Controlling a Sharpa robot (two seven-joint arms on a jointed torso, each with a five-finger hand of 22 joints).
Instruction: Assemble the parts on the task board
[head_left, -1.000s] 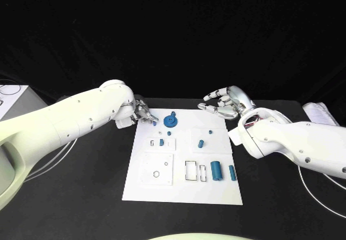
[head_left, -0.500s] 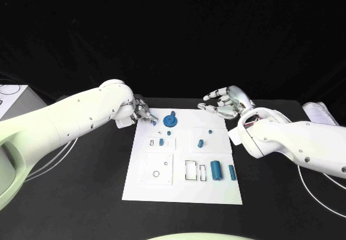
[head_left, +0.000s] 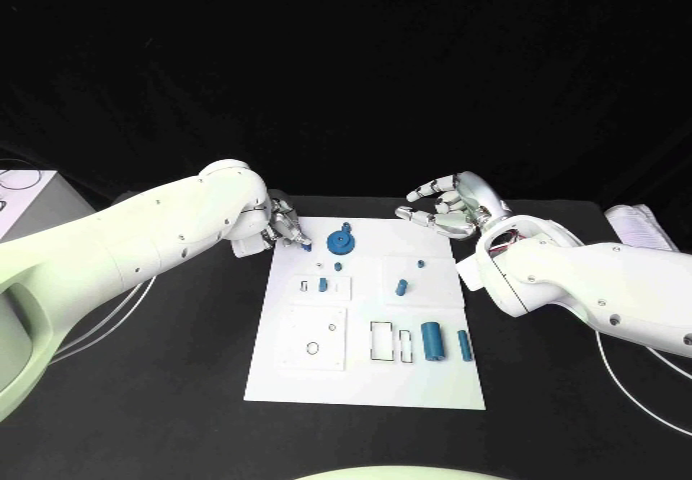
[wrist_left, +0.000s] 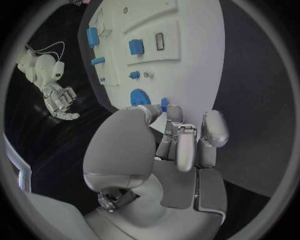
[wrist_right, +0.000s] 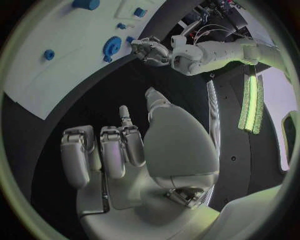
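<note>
The white task board (head_left: 368, 375) lies in the middle of the table. On it are a blue gear (head_left: 342, 241), small blue pegs (head_left: 401, 288) and two blue cylinders (head_left: 431, 334). My left hand (head_left: 281, 226) is at the board's far left corner and pinches a small blue part (head_left: 304, 244) between thumb and finger. The left wrist view shows that part (wrist_left: 164, 104) at the fingertips (wrist_left: 175, 112), beside the gear (wrist_left: 140, 96). My right hand (head_left: 450, 206) hovers off the board's far right corner, fingers loosely apart and holding nothing, as the right wrist view (wrist_right: 119, 150) also shows.
A grey box (head_left: 26, 196) stands at the table's left edge, with cables beside it. A white object (head_left: 643, 228) lies at the far right. Several outlined slots (head_left: 381, 339) and a round hole (head_left: 313, 348) mark the board's near half.
The left hand's fingertips have shifted very slightly at the board's corner, still with the small blue part. The right hand has stayed where it was.
</note>
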